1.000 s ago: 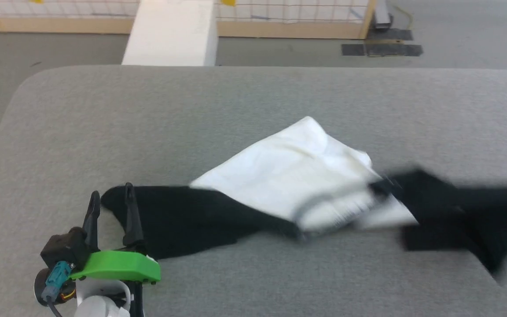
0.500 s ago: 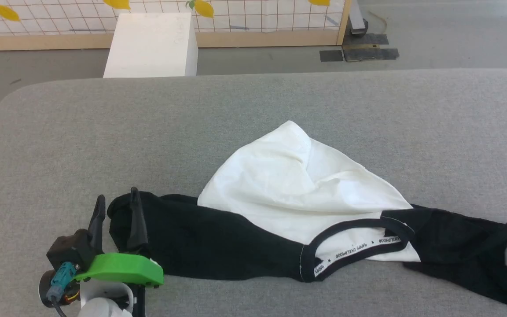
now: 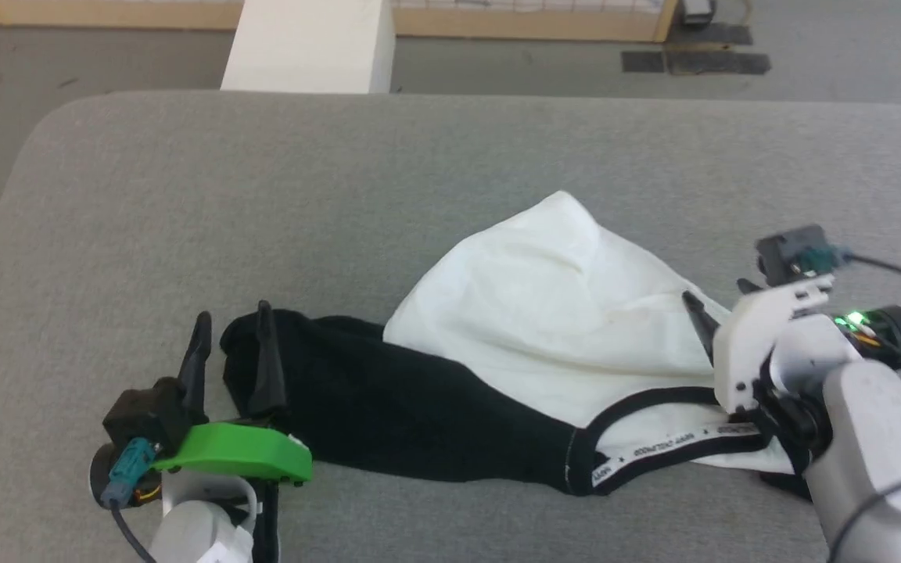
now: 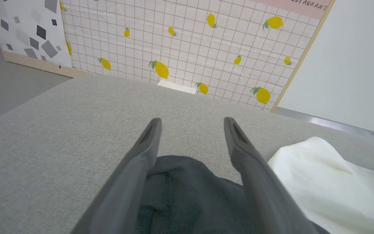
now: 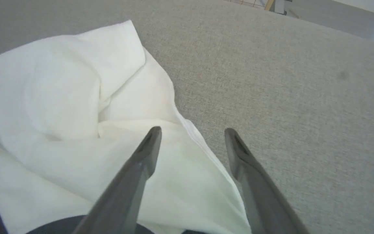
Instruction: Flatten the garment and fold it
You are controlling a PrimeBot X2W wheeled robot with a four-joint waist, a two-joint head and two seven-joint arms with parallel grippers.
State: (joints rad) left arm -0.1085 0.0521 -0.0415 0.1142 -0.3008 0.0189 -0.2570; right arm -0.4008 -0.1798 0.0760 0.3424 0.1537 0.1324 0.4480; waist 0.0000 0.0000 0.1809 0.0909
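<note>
Left hand [image 3: 234, 311], two long dark fingers on a green bracket, low at left: fingers spread, pinching nothing, straddling the cuff end of the black sleeve [image 3: 388, 407]; contact with the cloth cannot be told. Plain white block [image 3: 310, 47] on the floor beyond the far edge. Garment [image 3: 544, 313], a white-bodied shirt with long black sleeves, lies crumpled toward the near side of the grey fabric-covered tabletop [image 3: 341, 195], body bunched to a peak, black collar with white lettered band [image 3: 654, 450] facing the near edge. Right hand [image 3: 715, 291], on a white bracket: fingers spread, empty, one over the white body's right edge, the other over bare tabletop.
</note>
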